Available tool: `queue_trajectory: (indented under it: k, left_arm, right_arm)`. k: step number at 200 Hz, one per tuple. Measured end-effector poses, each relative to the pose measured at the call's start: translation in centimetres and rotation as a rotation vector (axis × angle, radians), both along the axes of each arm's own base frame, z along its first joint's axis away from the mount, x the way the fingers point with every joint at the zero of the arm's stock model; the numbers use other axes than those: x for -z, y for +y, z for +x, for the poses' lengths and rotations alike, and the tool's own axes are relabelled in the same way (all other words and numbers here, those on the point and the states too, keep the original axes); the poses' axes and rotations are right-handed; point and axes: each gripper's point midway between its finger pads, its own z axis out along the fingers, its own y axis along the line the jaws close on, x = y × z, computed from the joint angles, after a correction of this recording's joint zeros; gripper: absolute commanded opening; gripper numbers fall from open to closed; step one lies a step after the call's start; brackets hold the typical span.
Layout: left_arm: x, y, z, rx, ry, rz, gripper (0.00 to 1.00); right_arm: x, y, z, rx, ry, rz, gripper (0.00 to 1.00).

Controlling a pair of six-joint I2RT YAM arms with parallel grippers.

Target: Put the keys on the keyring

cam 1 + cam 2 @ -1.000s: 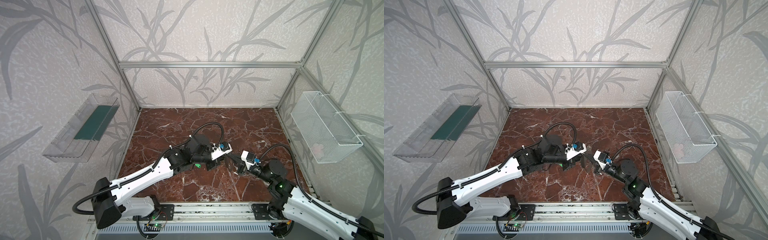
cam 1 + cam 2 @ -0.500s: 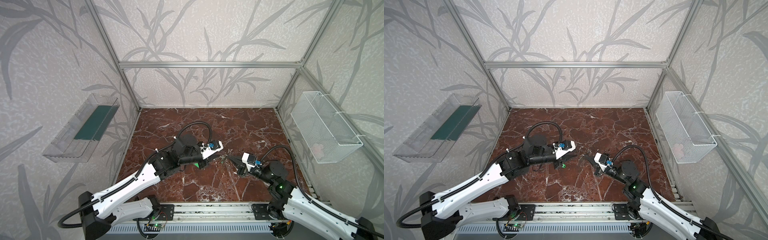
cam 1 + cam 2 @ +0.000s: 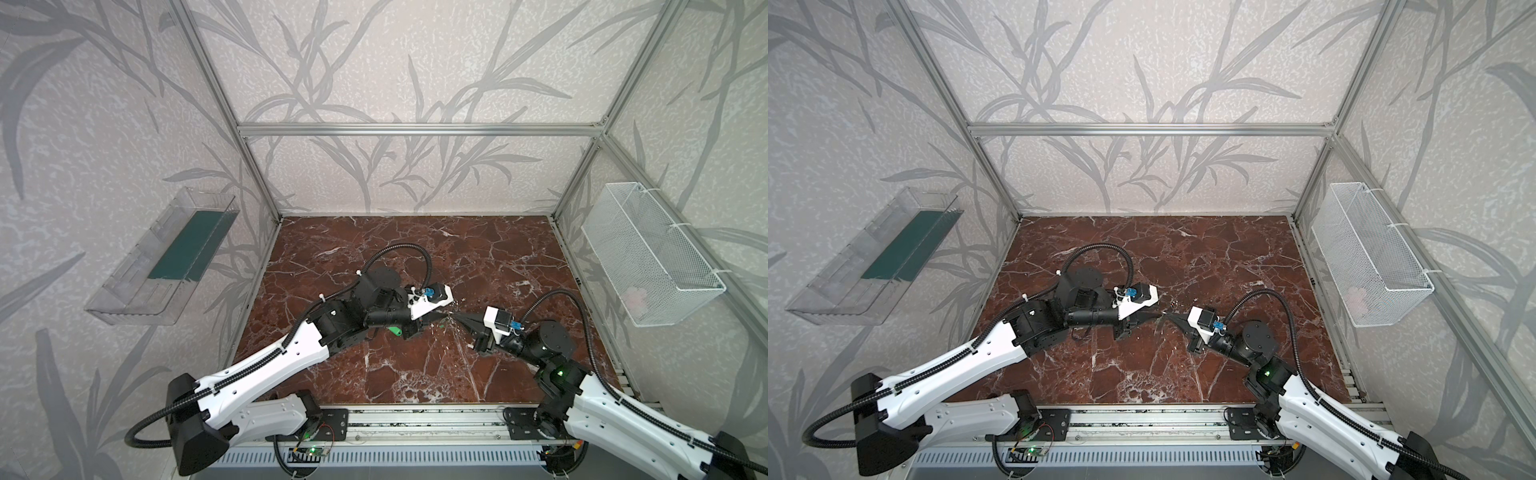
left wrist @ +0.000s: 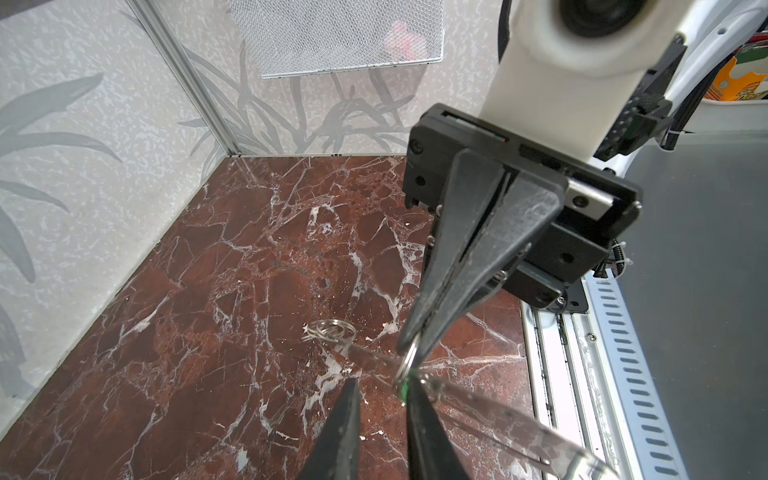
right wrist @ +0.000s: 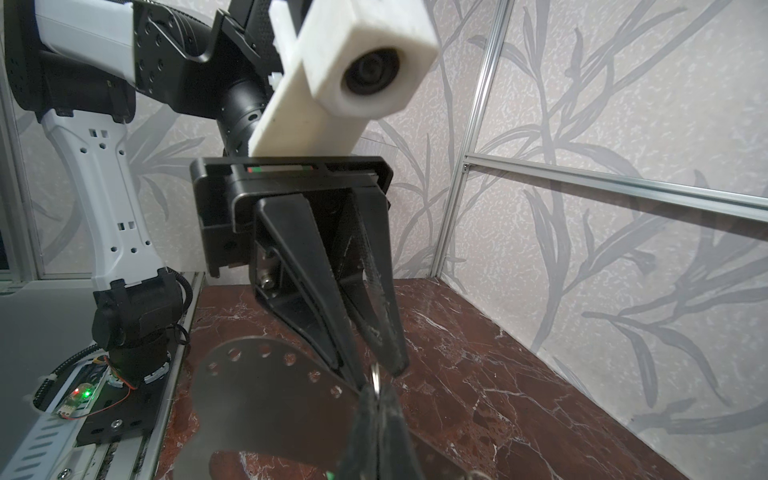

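— How many arms?
— Two, each with a gripper: left gripper [image 3: 445, 316], right gripper [image 3: 454, 316].
— Green key tags?
— One visible [image 3: 395, 330].
— Wall bins?
— One clear tray [image 3: 137, 307], one wire basket [image 3: 681, 291].

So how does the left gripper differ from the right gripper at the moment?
The left gripper has its jaws apart, while the right gripper is shut on a small metal ring. In both top views the left gripper points rightward and the right gripper points leftward, so they face each other. Both have black tapered fingers, and their tips almost meet above the marble floor.
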Motion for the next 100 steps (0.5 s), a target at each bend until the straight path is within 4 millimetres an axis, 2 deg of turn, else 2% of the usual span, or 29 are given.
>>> queue_trajectory:
  k: [26,66,71,81,100]
  left_arm:
    - [-0.08,-0.11,-0.14,0.011,0.000,-0.005,0.15]
    - [0.32,-0.26,-0.14,0.027,0.001,0.004,0.00]
    - [0.37,-0.26,-0.11,0.027,0.002,0.005,0.00]
    - [0.38,-0.28,-0.07,0.028,0.002,0.008,0.00]
    - [0.41,-0.50,0.16,0.029,0.007,0.039,0.00]
  right_arm:
    - [0.17,0.20,0.01,-0.008,0.003,-0.004,0.00]
    - [0.33,0.26,0.23,-0.005,0.011,-0.005,0.00]
    - [0.34,0.25,0.28,-0.003,0.012,-0.004,0.04]
    - [0.35,0.19,0.41,0.005,0.015,-0.004,0.19]
    - [0.43,-0.27,0.70,0.041,0.011,-0.015,0.26]
